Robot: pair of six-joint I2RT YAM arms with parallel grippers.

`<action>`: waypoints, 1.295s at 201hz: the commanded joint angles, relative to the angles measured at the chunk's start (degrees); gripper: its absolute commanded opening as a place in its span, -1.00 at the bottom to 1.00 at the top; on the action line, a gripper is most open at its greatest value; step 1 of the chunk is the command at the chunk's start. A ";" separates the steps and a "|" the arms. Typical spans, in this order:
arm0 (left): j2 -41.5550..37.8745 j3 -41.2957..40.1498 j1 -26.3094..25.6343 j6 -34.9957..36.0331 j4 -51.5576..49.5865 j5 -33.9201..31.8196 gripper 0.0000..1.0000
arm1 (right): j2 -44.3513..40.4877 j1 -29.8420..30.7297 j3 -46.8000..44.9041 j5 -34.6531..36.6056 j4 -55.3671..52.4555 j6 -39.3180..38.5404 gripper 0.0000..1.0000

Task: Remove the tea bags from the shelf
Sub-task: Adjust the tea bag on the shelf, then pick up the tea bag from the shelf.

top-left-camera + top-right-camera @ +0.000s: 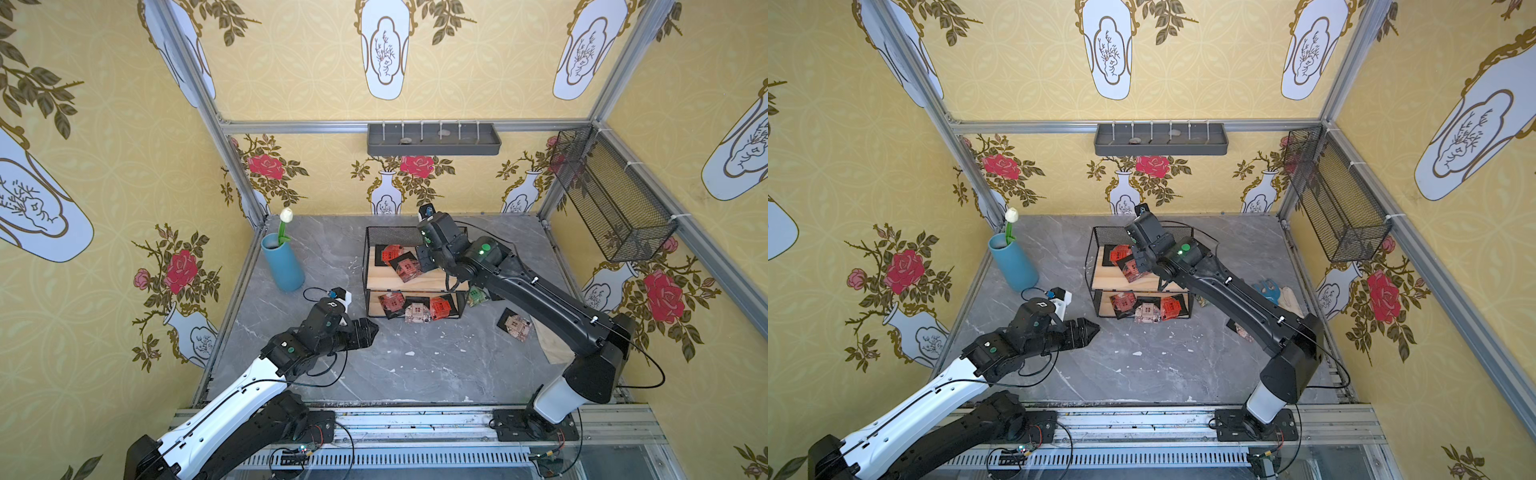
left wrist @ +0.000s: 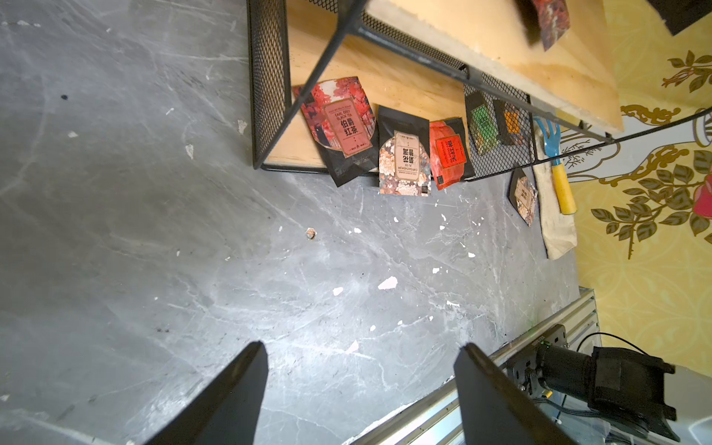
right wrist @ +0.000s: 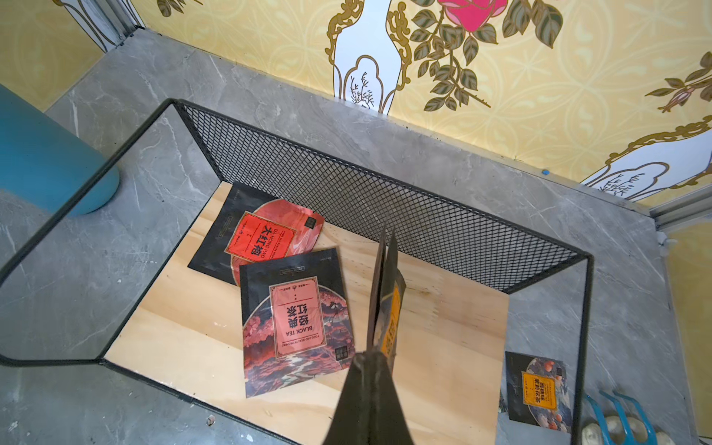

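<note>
Blue vase [image 1: 284,270] near mesh-sided shelf [image 1: 388,281]

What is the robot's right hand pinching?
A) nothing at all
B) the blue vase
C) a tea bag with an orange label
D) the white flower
C: in the right wrist view, the right hand is shut on a tea bag with an orange label, held edge-on over the top board of the shelf.
</note>
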 commanded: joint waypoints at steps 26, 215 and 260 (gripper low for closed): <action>-0.27 0.13 0.04 0.18 1.03 0.37 0.71 | 3.01 0.79 -0.61 -4.42 0.61 0.03 -1.00; -0.91 -0.35 0.04 0.51 0.76 0.28 0.71 | -3.66 5.23 -8.94 -9.16 2.25 -7.29 0.67; -0.79 -0.33 0.04 0.42 1.20 0.64 0.71 | -10.53 5.48 -20.78 -10.26 11.14 -20.16 0.95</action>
